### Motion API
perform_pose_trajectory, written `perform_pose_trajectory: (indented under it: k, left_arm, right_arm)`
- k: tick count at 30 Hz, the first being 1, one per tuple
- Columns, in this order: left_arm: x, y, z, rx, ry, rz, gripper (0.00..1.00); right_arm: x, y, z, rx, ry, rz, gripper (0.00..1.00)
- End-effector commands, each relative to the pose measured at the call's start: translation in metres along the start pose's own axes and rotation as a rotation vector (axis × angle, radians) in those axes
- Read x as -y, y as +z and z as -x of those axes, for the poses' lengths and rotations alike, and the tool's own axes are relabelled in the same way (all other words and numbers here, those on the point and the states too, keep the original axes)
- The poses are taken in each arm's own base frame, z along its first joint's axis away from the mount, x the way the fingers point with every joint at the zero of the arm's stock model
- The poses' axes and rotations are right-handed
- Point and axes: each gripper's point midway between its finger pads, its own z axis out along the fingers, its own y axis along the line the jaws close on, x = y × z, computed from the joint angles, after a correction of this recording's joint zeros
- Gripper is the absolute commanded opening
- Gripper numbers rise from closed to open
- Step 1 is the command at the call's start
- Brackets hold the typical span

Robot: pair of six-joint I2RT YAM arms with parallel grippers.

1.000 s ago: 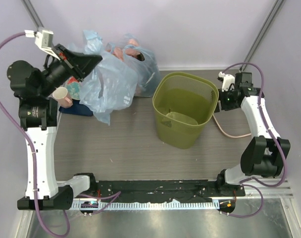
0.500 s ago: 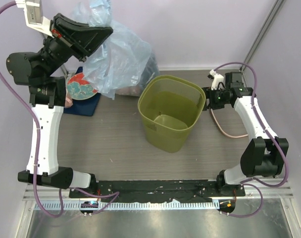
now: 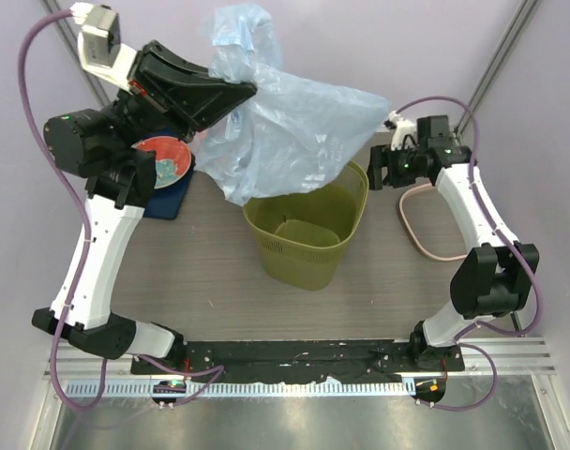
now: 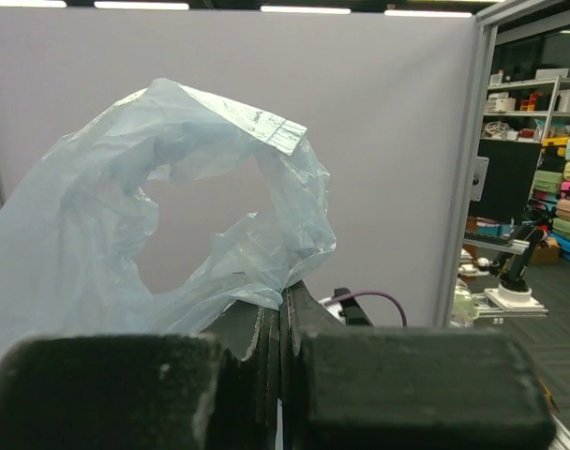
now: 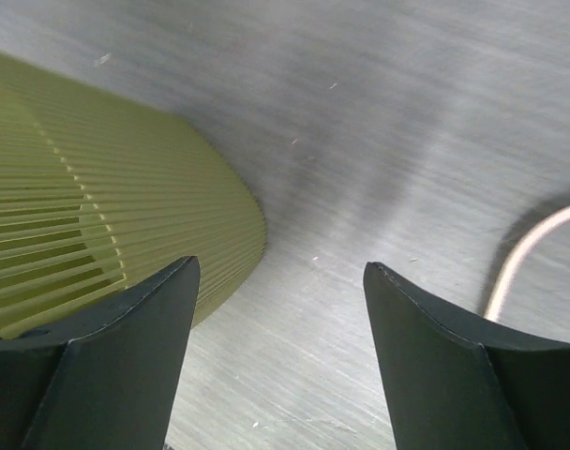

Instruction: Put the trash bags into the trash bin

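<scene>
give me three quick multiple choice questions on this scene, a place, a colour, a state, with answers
1. What colour is the trash bin? A olive green; B red; C white.
2. Where is the trash bag? A on the floor; B held aloft by the left tool; C at the bottom of the bin.
3. How is the right tool? A shut on the bag; B open and empty; C shut on the bin's rim.
Answers: 1 A, olive mesh walls. 2 B, the left tool pinches it in the air. 3 B, its fingers stand apart, nothing between.
</scene>
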Motion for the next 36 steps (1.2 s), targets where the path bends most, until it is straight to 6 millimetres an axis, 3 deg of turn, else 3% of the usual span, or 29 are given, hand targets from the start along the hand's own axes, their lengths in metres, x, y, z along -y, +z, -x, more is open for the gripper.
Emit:
perform_pose_trajectory:
  k: [1,2,3,4,5,8,18,21,25,26,29,34,36]
  left_arm:
    - [-0.002,-0.014,-0.034,-0.07,-0.077,-0.001,0.0]
    - [-0.013,-0.023,-0.054,-0.101,-0.131,0.032,0.0]
    - [-0.014,-0.029,-0.061,-0.117,-0.148,0.046,0.0]
    - [-0.003,-0.036,-0.062,-0.129,-0.133,0.049,0.0]
    - [-0.01,-0.043,-0.076,-0.153,-0.157,0.075,0.0]
    - [-0.004,-0.053,-0.083,-0.194,-0.111,0.099,0.0]
    - [-0.017,-0.055,-0.07,-0.212,-0.071,0.142,0.0]
    - [-0.019,-0.057,-0.076,-0.223,-0.087,0.143,0.0]
    - [-0.026,-0.059,-0.08,-0.227,-0.104,0.156,0.0]
    - [-0.027,-0.058,-0.08,-0.225,-0.106,0.157,0.0]
    - [-0.032,-0.057,-0.079,-0.22,-0.111,0.161,0.0]
    - [-0.044,-0.058,-0.086,-0.214,-0.14,0.188,0.0]
    - [-0.054,-0.061,-0.095,-0.224,-0.171,0.218,0.0]
  right_arm:
    - [0.024,-0.062,0.042,0.128,-0.036,-0.065,0.77]
    - [0.026,-0.072,0.047,0.143,-0.045,-0.065,0.77]
    - [0.025,-0.081,0.051,0.156,-0.085,-0.066,0.78]
    - [0.013,-0.101,0.061,0.195,-0.133,-0.048,0.78]
    - [0.006,-0.11,0.066,0.215,-0.167,-0.038,0.77]
    - [-0.028,-0.141,0.082,0.307,-0.255,0.036,0.77]
    - [-0.122,-0.167,0.072,0.349,-0.434,0.232,0.64]
    - [-0.145,-0.16,0.068,0.34,-0.463,0.275,0.59]
    - [-0.161,-0.132,0.058,0.285,-0.486,0.309,0.44]
    - [-0.165,-0.127,0.057,0.276,-0.49,0.317,0.36]
    - [-0.176,-0.106,0.054,0.243,-0.506,0.35,0.27]
    - [-0.192,-0.076,0.066,0.264,-0.507,0.363,0.26]
    - [-0.19,-0.059,0.07,0.253,-0.494,0.342,0.25]
